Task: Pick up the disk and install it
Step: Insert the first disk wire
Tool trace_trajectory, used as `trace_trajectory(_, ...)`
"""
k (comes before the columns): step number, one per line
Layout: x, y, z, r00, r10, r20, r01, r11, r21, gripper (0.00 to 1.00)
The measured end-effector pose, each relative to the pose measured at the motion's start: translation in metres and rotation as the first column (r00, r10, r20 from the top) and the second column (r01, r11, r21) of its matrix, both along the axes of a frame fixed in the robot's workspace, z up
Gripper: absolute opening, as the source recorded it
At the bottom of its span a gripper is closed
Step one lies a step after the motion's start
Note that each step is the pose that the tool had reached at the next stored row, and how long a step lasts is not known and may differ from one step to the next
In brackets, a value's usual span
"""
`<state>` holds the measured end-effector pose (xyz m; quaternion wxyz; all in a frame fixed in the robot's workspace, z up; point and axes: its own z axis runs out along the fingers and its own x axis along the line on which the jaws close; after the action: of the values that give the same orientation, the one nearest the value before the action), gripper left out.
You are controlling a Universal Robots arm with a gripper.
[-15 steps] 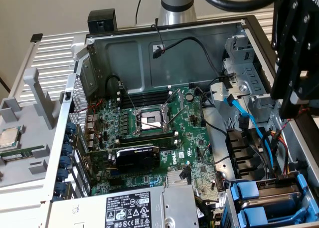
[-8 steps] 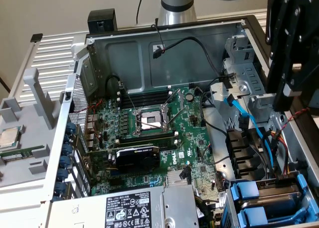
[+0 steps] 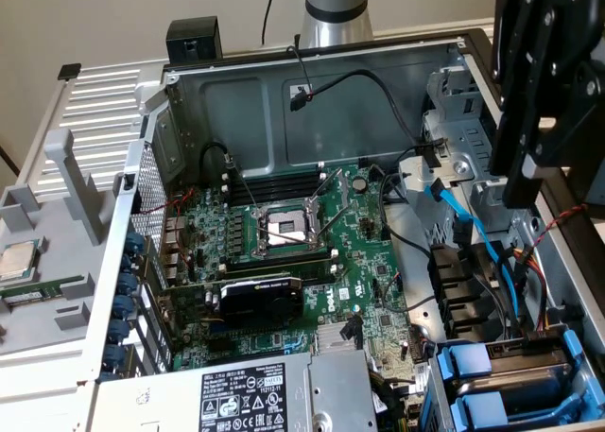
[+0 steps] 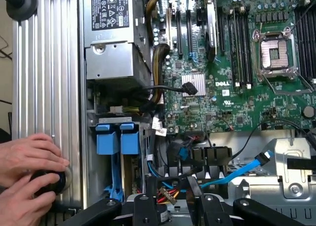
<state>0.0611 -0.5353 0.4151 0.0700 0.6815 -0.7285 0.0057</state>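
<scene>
Overhead, the claw (image 4: 170, 186) hangs partly open and empty over the computer case (image 3: 331, 101), near blue drive carriers (image 3: 506, 371).

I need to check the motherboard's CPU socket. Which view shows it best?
The wrist view: it looks straight down on the CPU socket, unobstructed, its contact field facing the camera. The exterior view shows the socket at a slant, inside the open case.
</scene>
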Motion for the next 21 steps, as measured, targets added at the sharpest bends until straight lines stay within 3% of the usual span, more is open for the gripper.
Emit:
trace_trajectory(3, 0.0, 0.0075, -0.0008, 0.9999, 0.0, -0.0124, 0.0, 0.9998, -0.0193, 0.37)
trace_trajectory(7, 0.0, 0.0181, -0.0017, 0.9997, -0.001, -0.0244, -0.001, 0.9984, -0.0561, 0.37)
trace_trajectory(11, 0.0, 0.028, -0.0024, 0.9994, -0.002, -0.0351, -0.001, 0.9949, -0.101, 0.37)
trace_trajectory(17, 0.0, 0.0421, -0.0037, 0.9988, -0.005, -0.0483, -0.003, 0.9847, -0.1745, 0.37)
trace_trajectory(20, 0.0, 0.0486, -0.0046, 0.9984, -0.007, -0.056, -0.005, 0.9788, -0.205, 0.37)
trace_trajectory(21, 0.0, 0.0509, -0.005, 0.9983, -0.007, -0.0581, -0.005, 0.9771, -0.2127, 0.37)
